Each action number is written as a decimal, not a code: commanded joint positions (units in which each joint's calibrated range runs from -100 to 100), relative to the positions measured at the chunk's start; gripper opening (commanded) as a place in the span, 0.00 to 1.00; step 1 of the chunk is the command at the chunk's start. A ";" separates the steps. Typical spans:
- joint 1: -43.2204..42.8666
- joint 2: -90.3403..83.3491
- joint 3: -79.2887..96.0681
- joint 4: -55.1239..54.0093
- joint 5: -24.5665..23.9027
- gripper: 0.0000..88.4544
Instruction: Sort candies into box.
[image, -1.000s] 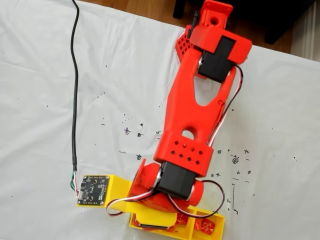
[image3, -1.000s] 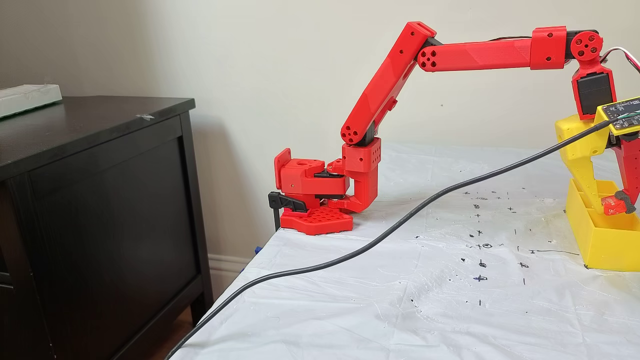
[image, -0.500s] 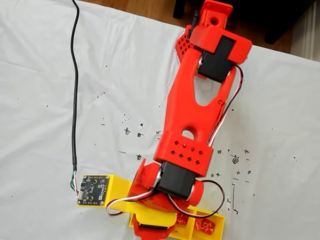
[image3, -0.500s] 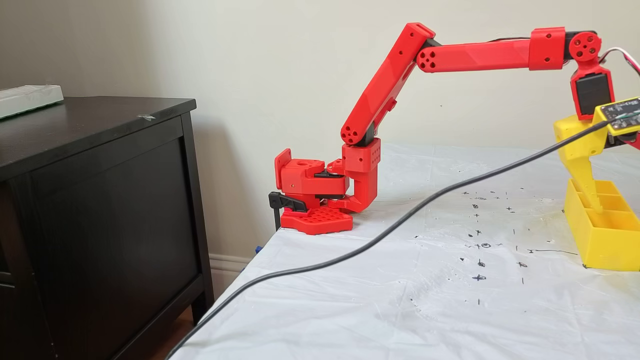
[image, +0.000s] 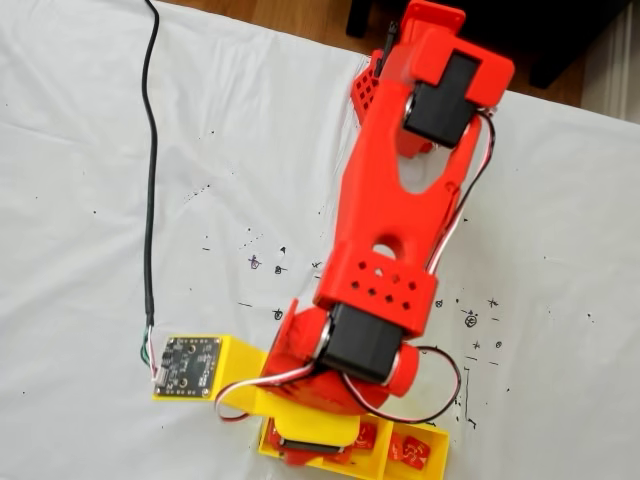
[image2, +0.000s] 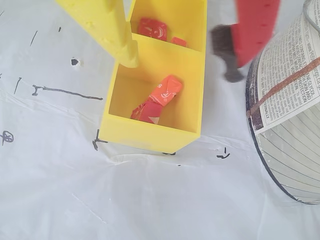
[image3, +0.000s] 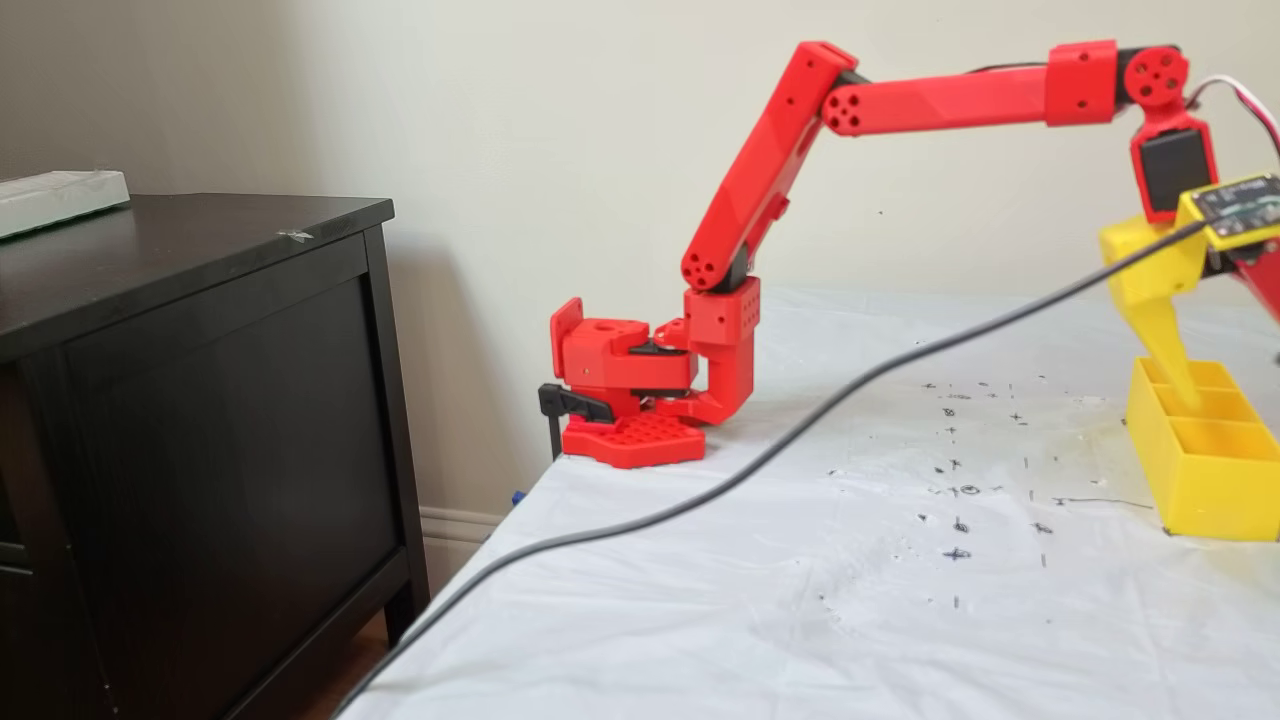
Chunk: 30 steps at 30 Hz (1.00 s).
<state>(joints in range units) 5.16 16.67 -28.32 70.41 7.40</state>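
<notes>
The yellow box (image2: 150, 137) lies under my gripper (image2: 180, 67) in the wrist view. Its nearest compartment holds two candies, an orange one (image2: 167, 90) and a red one (image2: 146, 112). Two more candies (image2: 152, 29) lie in the compartment behind it. The gripper is open above the box, with the yellow finger (image2: 125, 45) at left and the red finger (image2: 240, 45) at right, nothing between them. In a fixed view the box (image: 386, 455) sits at the bottom edge with a candy (image: 410, 452) showing beside the arm. In a fixed view from the side the yellow finger (image3: 1165, 350) points down into the box (image3: 1205, 500).
A round can with a printed label stands just right of the box. A black cable (image3: 700, 490) runs across the white sheet to the camera board (image: 187, 365) on the gripper. A dark cabinet (image3: 200, 400) stands beyond the table's left edge.
One second ago the gripper held a red candy over the box. The jaws have since opened, the candy is no longer between them, and the gripper has risen a little.
</notes>
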 joint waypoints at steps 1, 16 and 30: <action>0.27 -12.01 1.69 -1.35 -0.49 0.00; -4.98 -50.60 50.39 -4.06 -1.90 0.00; -11.86 -96.32 104.01 -14.37 -1.66 0.00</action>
<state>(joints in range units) -5.00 -58.42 61.14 57.54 5.40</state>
